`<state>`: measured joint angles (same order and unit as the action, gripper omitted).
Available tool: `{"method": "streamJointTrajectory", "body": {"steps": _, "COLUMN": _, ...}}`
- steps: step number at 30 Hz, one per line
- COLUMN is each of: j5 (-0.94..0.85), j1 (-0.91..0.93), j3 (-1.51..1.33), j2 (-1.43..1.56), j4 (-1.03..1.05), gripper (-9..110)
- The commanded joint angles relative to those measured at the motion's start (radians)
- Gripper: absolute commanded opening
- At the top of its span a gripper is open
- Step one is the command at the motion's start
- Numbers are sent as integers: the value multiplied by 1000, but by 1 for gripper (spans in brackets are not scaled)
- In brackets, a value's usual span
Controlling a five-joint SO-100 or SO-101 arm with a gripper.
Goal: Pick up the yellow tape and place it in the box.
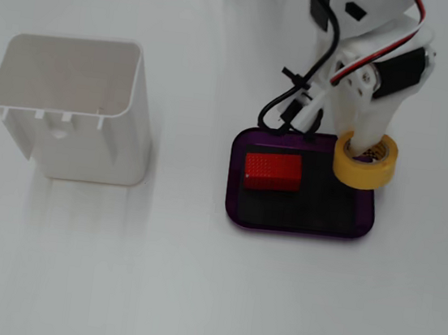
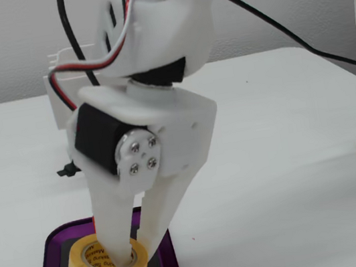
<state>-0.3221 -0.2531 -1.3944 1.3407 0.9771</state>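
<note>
Your gripper (image 2: 136, 248) pinches the yellow tape (image 1: 364, 162) wall — one finger in the core — over the purple box (image 1: 299, 224) corner, clear of the red block (image 1: 272, 172).

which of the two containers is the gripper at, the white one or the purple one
The purple-rimmed box. The gripper holds the yellow tape over its right corner in a fixed view, while the tall white container stands apart, far left.
</note>
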Motion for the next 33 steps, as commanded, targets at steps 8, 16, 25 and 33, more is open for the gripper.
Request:
{"method": "streamJointTrajectory", "body": {"steps": 8, "j5": 6, "j1": 52, "j3": 37, "j2": -8, "j4": -3, "gripper": 0}}
{"method": "streamJointTrajectory", "body": {"steps": 16, "j5": 6, "j1": 40, "j3": 40, "j2": -5, "j4": 43, "gripper": 0}}
{"method": "streamJointTrajectory", "body": {"steps": 25, "j5": 8, "j1": 46, "j3": 57, "j2": 35, "j4": 150, "gripper": 9}}
{"method": "streamJointTrajectory", "body": {"steps": 33, "j5": 17, "j1": 48, "j3": 60, "j2": 305, "j4": 236, "gripper": 11}}
